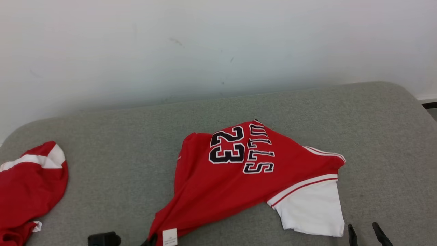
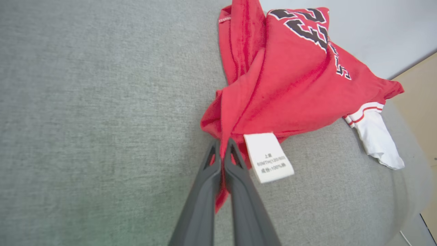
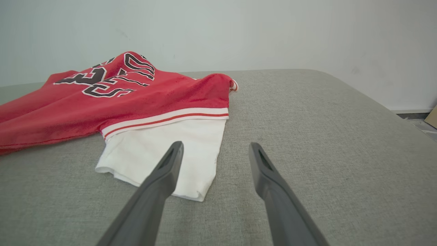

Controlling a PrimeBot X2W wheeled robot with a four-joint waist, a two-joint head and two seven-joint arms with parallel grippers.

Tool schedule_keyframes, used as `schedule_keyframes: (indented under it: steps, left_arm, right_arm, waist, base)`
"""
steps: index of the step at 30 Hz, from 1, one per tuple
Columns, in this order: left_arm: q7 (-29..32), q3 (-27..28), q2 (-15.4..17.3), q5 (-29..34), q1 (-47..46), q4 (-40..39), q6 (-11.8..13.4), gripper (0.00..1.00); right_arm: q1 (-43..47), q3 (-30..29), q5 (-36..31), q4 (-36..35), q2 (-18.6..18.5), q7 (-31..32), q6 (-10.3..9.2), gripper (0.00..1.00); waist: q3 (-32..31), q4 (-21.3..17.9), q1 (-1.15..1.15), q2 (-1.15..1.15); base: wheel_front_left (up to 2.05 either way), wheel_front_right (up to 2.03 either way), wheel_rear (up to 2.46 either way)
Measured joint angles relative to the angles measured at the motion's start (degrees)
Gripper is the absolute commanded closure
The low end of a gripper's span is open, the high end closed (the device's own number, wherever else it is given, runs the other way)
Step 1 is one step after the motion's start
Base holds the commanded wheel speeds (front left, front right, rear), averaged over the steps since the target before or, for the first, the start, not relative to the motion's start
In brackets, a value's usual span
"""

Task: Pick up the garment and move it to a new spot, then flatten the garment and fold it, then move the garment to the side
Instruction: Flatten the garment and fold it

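Padding in grey cloth covers the work surface [image 1: 112, 143] in the head view, with a pale wall [image 1: 205, 44] behind it. The garment [image 1: 222, 184], a red jersey printed with 23 in black, lies crumpled near the middle, its white sleeve [image 1: 314, 212] spread toward the right. Its lower left corner is drawn to a point at the bottom edge, where the left gripper [image 1: 150, 242] barely peeks in beside a white care label [image 1: 169, 236]. The right gripper [image 1: 365, 234] shows two dark tips at the lower right, set apart from each other, just beside the sleeve's corner. A second red and white cloth [image 1: 27, 191] lies at the far left, well apart from the jersey.

In the left wrist view, the left gripper [image 2: 223, 145] reaches low along the padding. Its fingers are pressed together on a fold of the red hem, and red cloth shows in the slit between them. The care label hangs just to the right of the tips, and the rest of the garment trails away, bunched.

In the right wrist view, the right gripper [image 3: 215, 147] is held low, nearly level with the padding, fingers spread wide and holding nothing. One fingertip overlaps the white sleeve; whether it touches cannot be told. The other is over bare grey cloth.
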Motion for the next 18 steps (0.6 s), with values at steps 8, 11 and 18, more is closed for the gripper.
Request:
schedule_keyframes:
  steps: [8,11,18]
  left_arm:
    - [-1.62,1.29,0.36,-1.54,2.71,1.24,-0.07,0.58]
    - [-3.24,1.64,-0.12,-1.66,3.44,3.05,-0.18,0.46]
    - [-7.62,3.13,-0.52,-1.89,4.16,7.51,0.27,0.0]
  right_arm:
    - [0.02,0.67,-0.08,0.67,-0.23,0.0,0.0,0.0]
    - [0.16,0.92,-0.08,0.98,-0.36,0.0,0.0,0.0]
    - [0.26,0.94,-0.08,1.36,-0.83,0.0,0.0,0.0]
  waist:
    - [-0.9,2.05,0.0,0.0]
    - [-1.15,2.52,0.0,0.0]
    - [-1.7,3.09,0.0,0.0]
  base:
    - [0.0,0.0,0.0]
    - [0.0,0.0,0.0]
    - [0.0,0.0,0.0]
